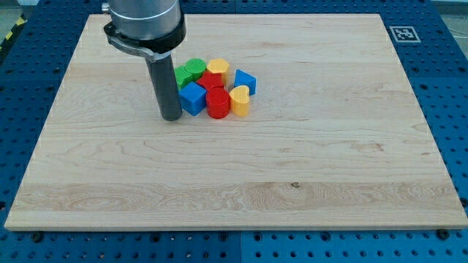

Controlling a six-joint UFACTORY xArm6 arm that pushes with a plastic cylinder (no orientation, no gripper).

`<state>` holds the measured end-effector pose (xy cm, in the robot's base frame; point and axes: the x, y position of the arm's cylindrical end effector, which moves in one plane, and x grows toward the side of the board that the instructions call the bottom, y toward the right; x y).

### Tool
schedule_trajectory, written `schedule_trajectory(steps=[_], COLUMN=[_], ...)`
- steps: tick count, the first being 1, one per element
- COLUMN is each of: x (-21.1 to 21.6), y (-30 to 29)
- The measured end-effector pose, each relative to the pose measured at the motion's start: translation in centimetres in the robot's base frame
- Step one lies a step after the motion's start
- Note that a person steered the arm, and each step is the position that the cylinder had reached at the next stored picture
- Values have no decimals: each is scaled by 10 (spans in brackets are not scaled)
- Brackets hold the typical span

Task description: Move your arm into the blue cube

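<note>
The board (pixel 292 161) is pale, smooth, matt wood; the blue cube (pixel 193 98) looks like glossy plastic.
</note>
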<state>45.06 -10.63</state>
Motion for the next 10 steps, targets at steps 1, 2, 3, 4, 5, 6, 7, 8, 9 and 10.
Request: schedule_trajectory(steps=[1,2,3,4,5,6,7,8,9,10], x=[0,-1,-5,-18,-31,-34,-33,-31,-31,-31], y=[-21,-27,-27,-27,-36,-23,-19,-2,11,25])
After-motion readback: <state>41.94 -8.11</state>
